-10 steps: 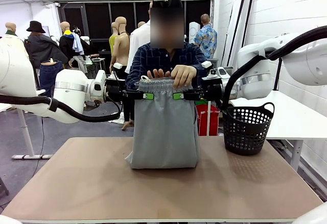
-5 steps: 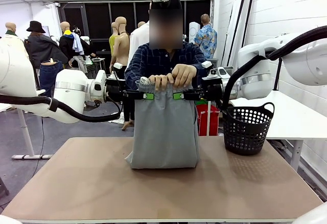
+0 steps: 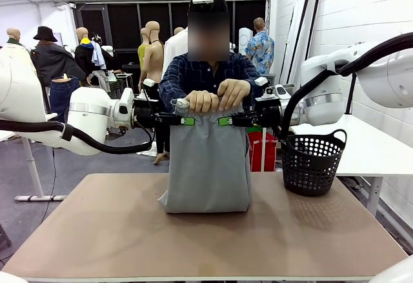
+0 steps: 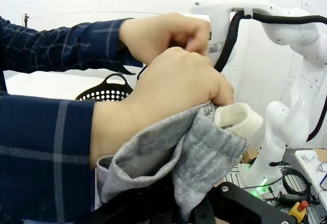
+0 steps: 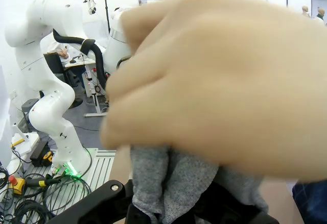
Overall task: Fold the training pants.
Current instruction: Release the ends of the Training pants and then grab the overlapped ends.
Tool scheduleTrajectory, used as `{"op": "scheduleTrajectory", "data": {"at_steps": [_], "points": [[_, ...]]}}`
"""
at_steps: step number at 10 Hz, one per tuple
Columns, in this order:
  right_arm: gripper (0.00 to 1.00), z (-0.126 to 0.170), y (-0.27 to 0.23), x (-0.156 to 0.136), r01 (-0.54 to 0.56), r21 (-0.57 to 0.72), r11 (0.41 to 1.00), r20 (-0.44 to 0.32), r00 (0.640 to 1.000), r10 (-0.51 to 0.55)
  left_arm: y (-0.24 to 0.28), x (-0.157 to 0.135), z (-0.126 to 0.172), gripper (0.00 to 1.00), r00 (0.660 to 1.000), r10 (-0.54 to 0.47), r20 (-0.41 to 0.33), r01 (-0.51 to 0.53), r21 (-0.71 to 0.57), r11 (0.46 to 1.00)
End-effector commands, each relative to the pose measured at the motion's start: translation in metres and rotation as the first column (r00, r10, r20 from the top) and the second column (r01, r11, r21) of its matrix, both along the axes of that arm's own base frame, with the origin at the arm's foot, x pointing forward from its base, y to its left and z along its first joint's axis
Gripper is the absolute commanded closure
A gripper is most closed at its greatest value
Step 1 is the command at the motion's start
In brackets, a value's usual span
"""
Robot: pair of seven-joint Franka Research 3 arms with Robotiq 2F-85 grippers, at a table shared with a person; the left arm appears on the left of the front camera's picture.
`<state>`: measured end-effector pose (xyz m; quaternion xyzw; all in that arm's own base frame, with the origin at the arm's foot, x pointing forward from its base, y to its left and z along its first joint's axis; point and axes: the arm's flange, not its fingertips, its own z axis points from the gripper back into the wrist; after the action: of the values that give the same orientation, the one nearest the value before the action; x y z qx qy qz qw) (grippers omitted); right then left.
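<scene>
**Front view.** One pair of training pants [image 3: 208, 167] hangs upright, its lower edge resting on the table [image 3: 97, 231]. The left gripper [image 3: 187, 121] and right gripper [image 3: 225, 121] sit one at each side of the waistband, both clamped on the fabric. Two hands of the person, a lower hand [image 3: 202, 101] and a higher hand [image 3: 233, 92], are fisted on the waistband above the grippers. One black perforated basket [image 3: 312, 160] stands on the table, apart from the pants.

**Left wrist view.** Two hands bunch the grey waistband. One white drawstring end [image 4: 238, 122] protrudes beside the nearer fist. The fabric runs down between the closed fingers.

**Right wrist view.** One blurred hand covers the grey fabric, which is pinched between the fingers below.
</scene>
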<state>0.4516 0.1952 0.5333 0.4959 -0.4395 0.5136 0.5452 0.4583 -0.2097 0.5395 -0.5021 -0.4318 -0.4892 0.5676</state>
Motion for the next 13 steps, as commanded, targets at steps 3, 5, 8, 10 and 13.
{"op": "scheduleTrajectory", "data": {"at_steps": [3, 5, 8, 10, 13], "points": [[1.0, 0.0016, 0.0006, -0.0014, -0.011, 0.006, 1.0, 0.001, 1.0, 0.011, 0.0007, 0.0008, 0.0009, 1.0, 1.0, 0.01, 0.009, -0.01, 0.002, 1.0], [1.0, 0.0016, 0.0006, -0.0014, -0.011, 0.006, 1.0, 0.001, 1.0, 0.011, 0.0007, 0.0008, 0.0009, 1.0, 1.0, 0.01, 0.009, -0.01, 0.002, 1.0], [1.0, 0.0016, 0.0006, -0.0014, -0.011, 0.006, 1.0, 0.001, 1.0, 0.011, 0.0007, 0.0008, 0.0009, 1.0, 1.0, 0.01, 0.009, -0.01, 0.002, 1.0], [1.0, 0.0016, 0.0006, -0.0014, -0.011, 0.006, 1.0, 0.001, 1.0, 0.011, 0.0007, 0.0008, 0.0009, 1.0, 1.0, 0.01, 0.009, -0.01, 0.002, 1.0], [1.0, 0.0016, 0.0006, -0.0014, -0.011, 0.006, 1.0, 0.001, 1.0, 0.011, 0.0007, 0.0008, 0.0009, 1.0, 1.0, 0.01, 0.009, -0.01, 0.002, 1.0]]}}
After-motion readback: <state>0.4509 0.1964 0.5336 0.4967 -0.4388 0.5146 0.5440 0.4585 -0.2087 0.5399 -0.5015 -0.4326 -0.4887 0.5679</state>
